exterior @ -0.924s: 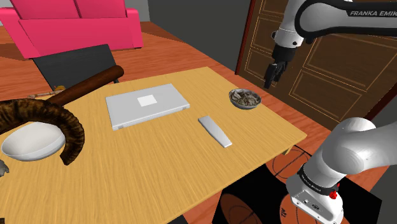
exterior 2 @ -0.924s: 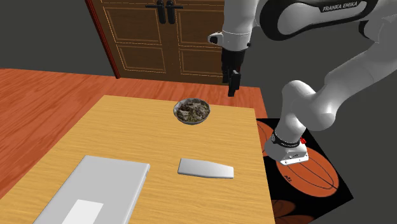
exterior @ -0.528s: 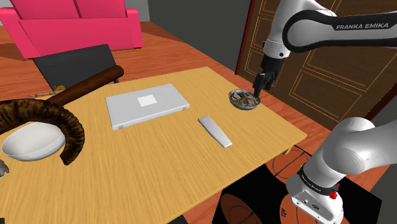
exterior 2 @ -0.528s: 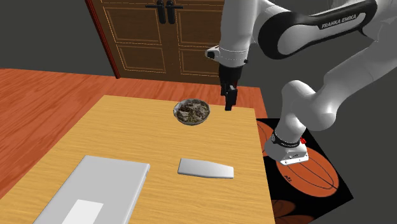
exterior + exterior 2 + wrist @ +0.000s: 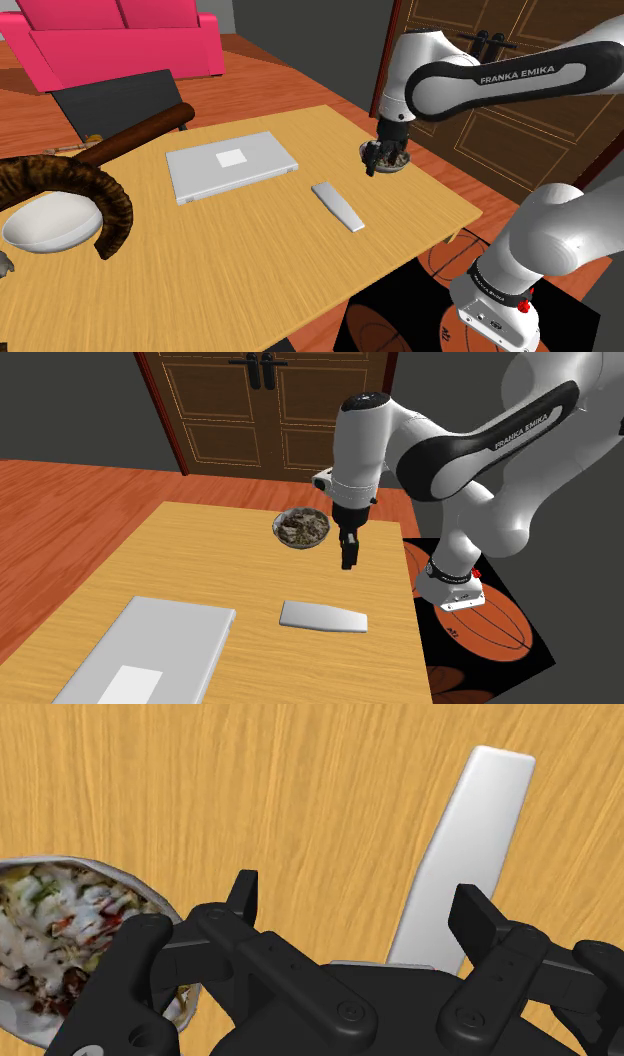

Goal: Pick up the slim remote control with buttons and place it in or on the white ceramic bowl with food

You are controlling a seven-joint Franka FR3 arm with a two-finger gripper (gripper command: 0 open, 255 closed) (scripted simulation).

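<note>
The slim remote (image 5: 337,206) is a plain grey-white bar lying flat on the wooden table (image 5: 250,265); no buttons are drawn on it. It also shows as the remote (image 5: 323,616) and the remote (image 5: 463,854). The small bowl of chopped food (image 5: 302,528) stands near the table's far edge, partly behind my hand as the bowl (image 5: 398,164) and close under the hand as the bowl (image 5: 60,929). My black gripper (image 5: 348,560) hangs open above the table between bowl and remote, touching neither. The gripper (image 5: 372,165) and the gripper (image 5: 357,899) hold nothing.
A closed grey laptop (image 5: 230,165) lies left of the remote in the shoulder view. A larger white bowl (image 5: 50,228) and a curved brown horn-like object (image 5: 95,185) sit at that view's left. A pink sofa (image 5: 120,35) and wooden doors (image 5: 265,412) stand beyond.
The arm has swung down from high beyond the table's far edge to hover low beside the food bowl. The fingers have stayed apart and the remote and bowl have not moved.
</note>
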